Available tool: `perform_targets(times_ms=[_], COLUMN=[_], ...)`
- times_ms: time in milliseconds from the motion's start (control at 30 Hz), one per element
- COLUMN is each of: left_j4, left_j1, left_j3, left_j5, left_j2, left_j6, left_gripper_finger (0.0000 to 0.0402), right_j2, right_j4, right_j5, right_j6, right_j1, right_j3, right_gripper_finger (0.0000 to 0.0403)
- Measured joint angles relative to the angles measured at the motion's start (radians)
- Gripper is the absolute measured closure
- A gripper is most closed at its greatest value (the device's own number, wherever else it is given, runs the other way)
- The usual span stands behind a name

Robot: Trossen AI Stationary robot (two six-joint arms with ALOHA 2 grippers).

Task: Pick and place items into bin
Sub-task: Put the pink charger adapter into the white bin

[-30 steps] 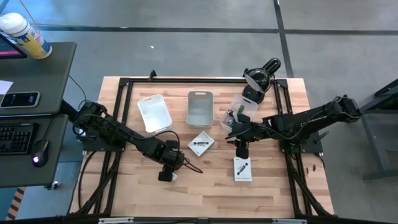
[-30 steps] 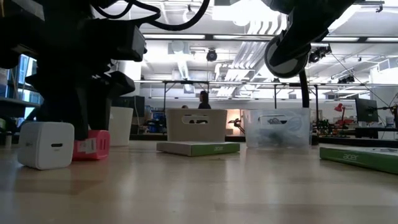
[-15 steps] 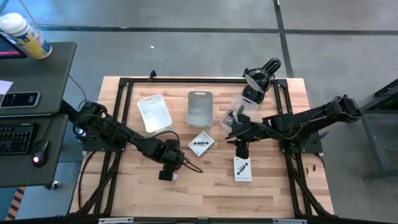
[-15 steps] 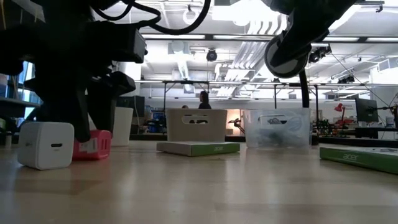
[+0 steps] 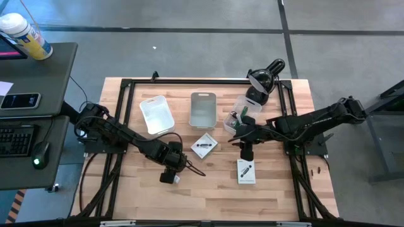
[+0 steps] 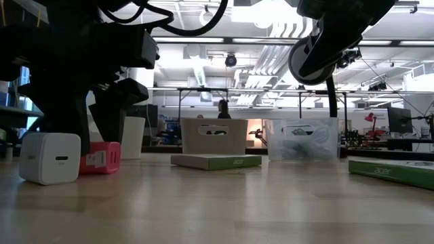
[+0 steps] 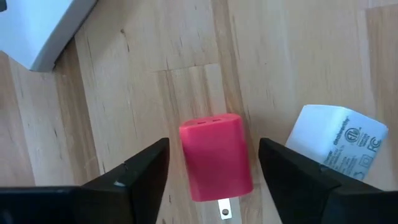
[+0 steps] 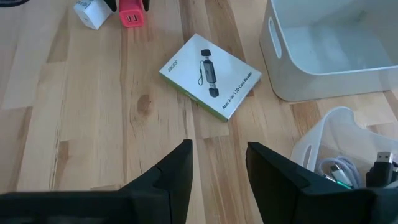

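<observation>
My left gripper (image 7: pixel 214 180) is open and low over the table's near middle (image 5: pixel 168 173). Its two fingers (image 7: pixel 140 171) stand on either side of a pink block (image 7: pixel 216 155) with plug prongs and do not touch it. The block lies flat on the wood (image 6: pixel 102 157). A white plug cube (image 7: pixel 339 140) rests just beside it (image 6: pixel 49 157). My right gripper (image 8: pixel 217 180) is open and hangs above the table (image 5: pixel 245 150) between two white printed cards: one (image 8: pixel 210 76) lies flat ahead of it, the other (image 5: pixel 245 171) nearer.
At the far side stand a white bin (image 5: pixel 156 115), a grey bin (image 5: pixel 203 109) and a clear tub (image 8: pixel 348 149) with cables inside. A black lamp-like stand (image 5: pixel 262 81) is at the far right. Bare wood lies along the near edge. A person stands far off in the room (image 6: pixel 222 108).
In the low view the gap between my left gripper's fingers has widened over the pink block, so it has opened. The block and the white cube have stayed where they were.
</observation>
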Motion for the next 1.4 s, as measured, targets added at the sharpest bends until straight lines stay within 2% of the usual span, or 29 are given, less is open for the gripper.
perform_targets(times_ms=[267,667,967,1200,1400], left_j4=[-0.017,-0.020,-0.022,-0.089,-0.203], left_j1=[0.000,0.000,0.000,0.000,0.045], left_j3=[0.000,0.000,0.000,0.001,0.001], left_j5=[0.000,-0.045,-0.071,-0.171,-0.250], left_j2=[0.000,-0.012,-0.080,-0.175,-0.290], left_j6=[0.010,0.011,0.007,-0.001,-0.009], left_gripper_finger=[0.0241,0.0291,0.0278,0.0288,0.0286], right_j2=[0.000,0.000,0.000,0.000,0.000], right_j4=[0.000,0.000,0.001,0.001,0.002], right_j5=[0.006,0.006,0.015,0.022,0.022], right_j6=[0.000,0.000,0.000,0.001,0.016], right_j1=[0.000,0.000,0.000,0.000,0.000], right_j3=[0.000,0.000,0.000,0.000,0.000], right_gripper_finger=[0.0263,0.0263,0.0263,0.0263,0.0263])
